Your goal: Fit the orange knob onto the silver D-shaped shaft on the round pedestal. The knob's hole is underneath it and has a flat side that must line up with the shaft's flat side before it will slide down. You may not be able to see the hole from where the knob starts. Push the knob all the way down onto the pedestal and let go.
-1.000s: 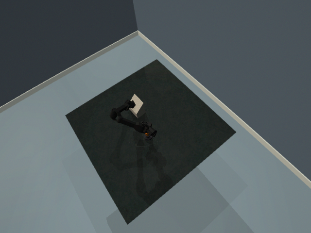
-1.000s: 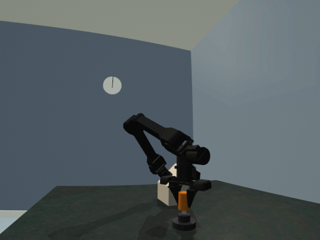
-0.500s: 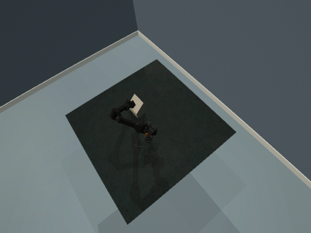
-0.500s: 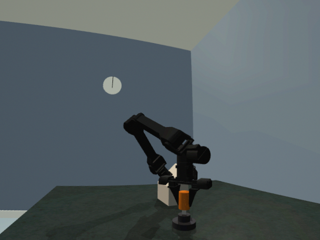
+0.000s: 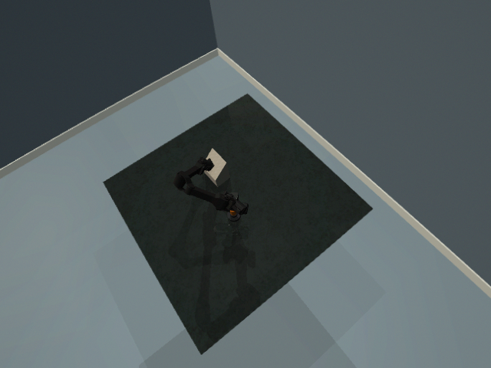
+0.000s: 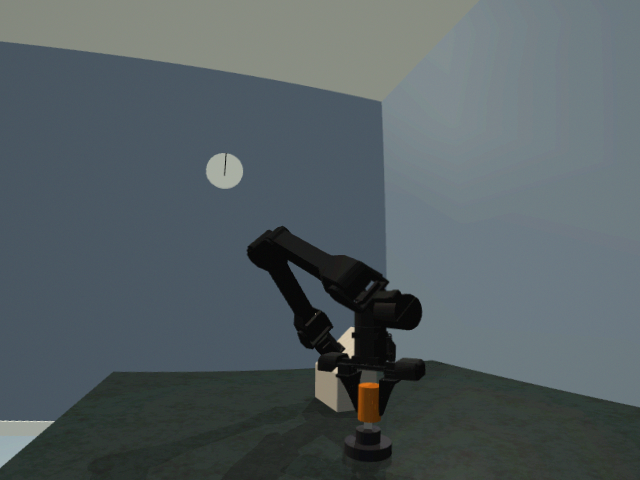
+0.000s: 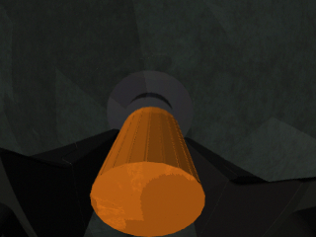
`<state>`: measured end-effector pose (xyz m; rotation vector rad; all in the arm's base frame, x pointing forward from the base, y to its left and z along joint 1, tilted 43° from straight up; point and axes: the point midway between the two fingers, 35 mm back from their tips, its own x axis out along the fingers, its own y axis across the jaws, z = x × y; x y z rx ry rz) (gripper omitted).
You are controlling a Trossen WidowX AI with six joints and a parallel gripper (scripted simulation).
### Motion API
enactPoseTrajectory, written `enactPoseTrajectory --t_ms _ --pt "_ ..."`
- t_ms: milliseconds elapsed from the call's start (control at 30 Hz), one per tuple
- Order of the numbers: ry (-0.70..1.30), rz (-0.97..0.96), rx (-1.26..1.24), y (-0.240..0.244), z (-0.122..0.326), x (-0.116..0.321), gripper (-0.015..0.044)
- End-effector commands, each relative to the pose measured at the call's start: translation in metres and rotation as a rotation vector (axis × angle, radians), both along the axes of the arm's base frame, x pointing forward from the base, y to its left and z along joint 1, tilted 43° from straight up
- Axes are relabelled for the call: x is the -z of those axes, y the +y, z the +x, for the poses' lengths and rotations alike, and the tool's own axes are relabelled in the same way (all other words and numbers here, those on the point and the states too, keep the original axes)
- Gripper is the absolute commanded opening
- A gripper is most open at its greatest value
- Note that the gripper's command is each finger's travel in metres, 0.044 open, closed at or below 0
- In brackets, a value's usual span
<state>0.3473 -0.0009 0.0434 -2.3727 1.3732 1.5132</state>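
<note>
The orange knob (image 5: 232,212) (image 6: 368,403) (image 7: 148,197) is upright between my fingers, directly above the dark round pedestal (image 6: 368,448) (image 7: 150,81). My gripper (image 6: 369,405) (image 7: 150,140) is shut on the knob and points straight down. A short length of the silver shaft (image 6: 368,426) shows in the exterior view between the knob's lower end and the pedestal's raised hub. The knob is not down on the pedestal. The knob's hole and the shaft's flat side are hidden, and I cannot tell whether the shaft's tip is inside the hole.
A pale block (image 5: 216,164) (image 6: 326,386) stands behind the gripper, beside the arm's base. The dark table top (image 5: 297,178) (image 6: 170,403) carries the arm, the block and the pedestal. The arm's shadows fall across it.
</note>
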Motion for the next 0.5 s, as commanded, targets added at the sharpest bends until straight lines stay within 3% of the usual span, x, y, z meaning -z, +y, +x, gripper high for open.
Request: enactPoseTrajectory --t_ms 0,467 --pt "-0.004 0.0 -0.004 0.0028 0.0012 -0.0028 0.0" --pt "0.134 -0.032 -0.158 0.0014 -0.0051 -0.0035 0.0"
